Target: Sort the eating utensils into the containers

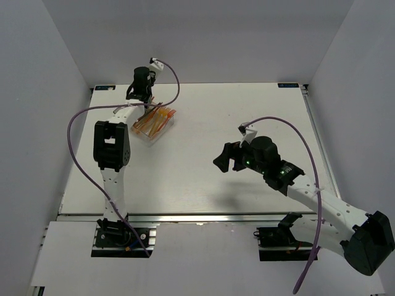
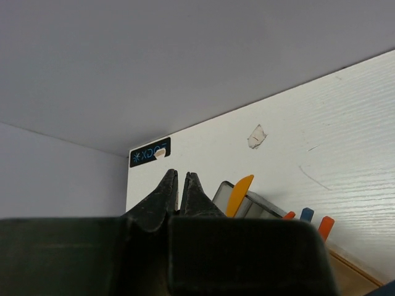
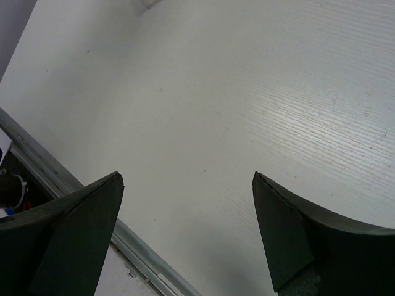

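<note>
**Left pinched shut by the bins, right spread wide mid-table**

Starting with the left wrist view: seeing the left fingers (image 2: pixel 163 196) pressed together with nothing between them, and the left gripper (image 2: pixel 180 180) aimed toward a far table corner. Only visible here: an orange utensil tip (image 2: pixel 239 194) leaning up out of the smoky grey bin (image 2: pixel 259 206), plus a blue tip (image 2: pixel 307 214) and another orange tip (image 2: pixel 325 227) poking up further right. Also spotting a dark sticker (image 2: pixel 150 153) and a chipped spot (image 2: pixel 256 136) on the table (image 2: pixel 345 123).

Over in the right wrist view: just right fingers (image 3: pixel 80 228) spread wide, holding nothing, over white table and an edge rail (image 3: pixel 62 165).

Need the top view for the layout: containers (image 1: pixel 151 139) sitting far left on the table, right next to the left gripper (image 1: pixel 141 94). Eating utensils (image 1: pixel 157 117) lying inside, long axes running diagonally, near-left to far-right. Can't tell forks from spoons at that size.

As for poses: left arm (image 1: pixel 112 148) stretched straight toward the far edge. Right arm (image 1: pixel 308 194) reaching in from the near right corner, with the right gripper (image 1: pixel 225 159) pointing left at mid-table, well apart from the containers.
</note>
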